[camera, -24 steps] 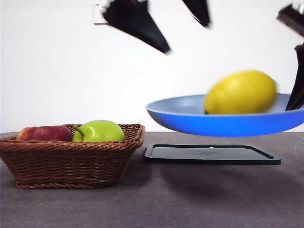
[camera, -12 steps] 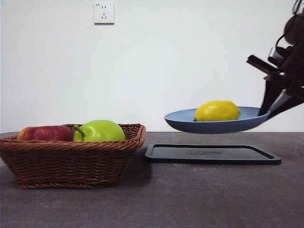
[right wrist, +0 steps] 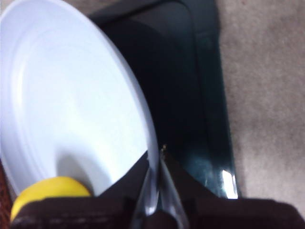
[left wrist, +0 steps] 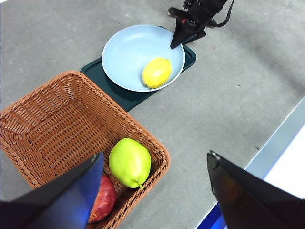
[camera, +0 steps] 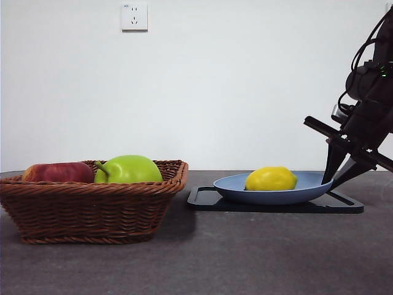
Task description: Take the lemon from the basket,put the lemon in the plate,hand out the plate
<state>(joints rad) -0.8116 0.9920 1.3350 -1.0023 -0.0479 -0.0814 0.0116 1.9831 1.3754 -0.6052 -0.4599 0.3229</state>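
Note:
The yellow lemon (camera: 271, 178) lies in the blue plate (camera: 307, 192), which sits on the black tray (camera: 209, 204). My right gripper (camera: 334, 179) is shut on the plate's right rim; the right wrist view shows its jaws (right wrist: 155, 176) pinching the rim of the plate (right wrist: 71, 95), with the lemon (right wrist: 47, 191) close by. My left gripper (left wrist: 155, 155) is open and empty, high above the wicker basket (left wrist: 52, 114). From there I see the plate (left wrist: 128, 52), the lemon (left wrist: 157, 72) and the right gripper (left wrist: 175, 44).
The basket (camera: 92, 209) stands at the left and holds a green stemmed fruit (camera: 128, 169) and a red apple (camera: 58, 173). The tray (right wrist: 190, 95) reaches past the plate. A table edge (left wrist: 281, 143) runs near the basket.
The plate with the lemon has come down from the air and away from the camera onto the black tray, still held by my right gripper. The left gripper has left the front view.

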